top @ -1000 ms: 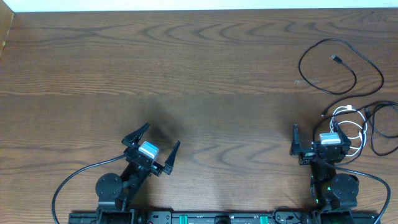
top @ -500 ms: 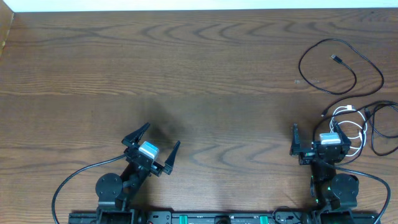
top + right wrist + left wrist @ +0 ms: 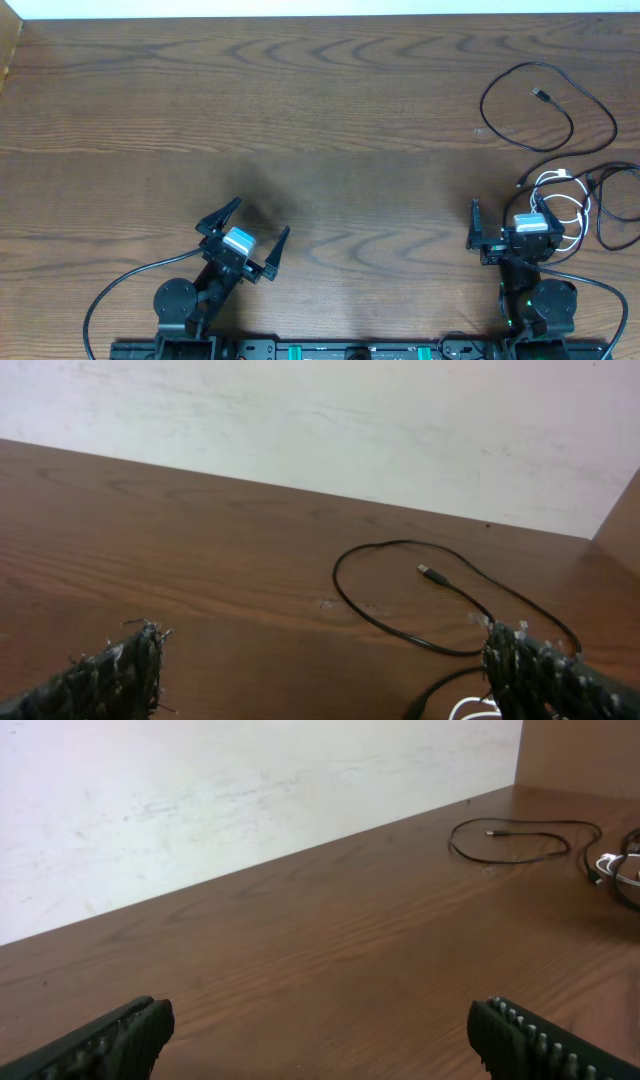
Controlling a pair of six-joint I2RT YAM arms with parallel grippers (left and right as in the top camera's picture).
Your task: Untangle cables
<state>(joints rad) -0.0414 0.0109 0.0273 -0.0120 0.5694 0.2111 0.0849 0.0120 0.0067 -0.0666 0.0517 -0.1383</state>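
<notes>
A long black cable [image 3: 548,100] lies in an open loop at the far right of the table, its plug end inside the loop. It also shows in the right wrist view [image 3: 400,605] and the left wrist view [image 3: 520,845]. Nearer the front, a white cable [image 3: 568,205] is tangled with another black cable [image 3: 615,205]. My right gripper [image 3: 510,222] is open and empty, just left of that tangle. My left gripper [image 3: 255,232] is open and empty at the front left, far from all cables.
The wooden table [image 3: 300,120] runs back to a white wall [image 3: 350,420]. A raised wooden side panel [image 3: 585,755] stands at the right edge. The arm bases and their thick black wires [image 3: 110,295] sit along the front edge.
</notes>
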